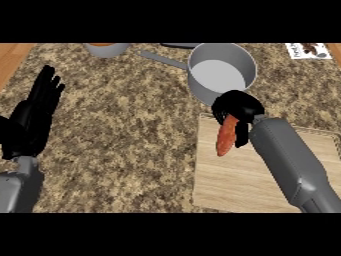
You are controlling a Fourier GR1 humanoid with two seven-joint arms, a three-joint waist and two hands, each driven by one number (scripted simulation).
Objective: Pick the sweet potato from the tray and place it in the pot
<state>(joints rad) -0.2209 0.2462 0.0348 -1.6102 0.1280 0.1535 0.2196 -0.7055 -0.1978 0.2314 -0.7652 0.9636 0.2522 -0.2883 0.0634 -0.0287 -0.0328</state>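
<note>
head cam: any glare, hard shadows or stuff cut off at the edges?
Head view: even light and no glare on the grey metal pot; the orange sweet potato in the right hand casts no hard shadow on the wooden tray; the upper edge crops an orange-filled bowl; the open left hand rests at the view's left.

The long orange sweet potato point(227, 136) is hanging point-down from the black right hand point(237, 107) that is curling round its top, above the wooden tray point(239, 185), right beside the round grey pot point(219, 72).
</note>
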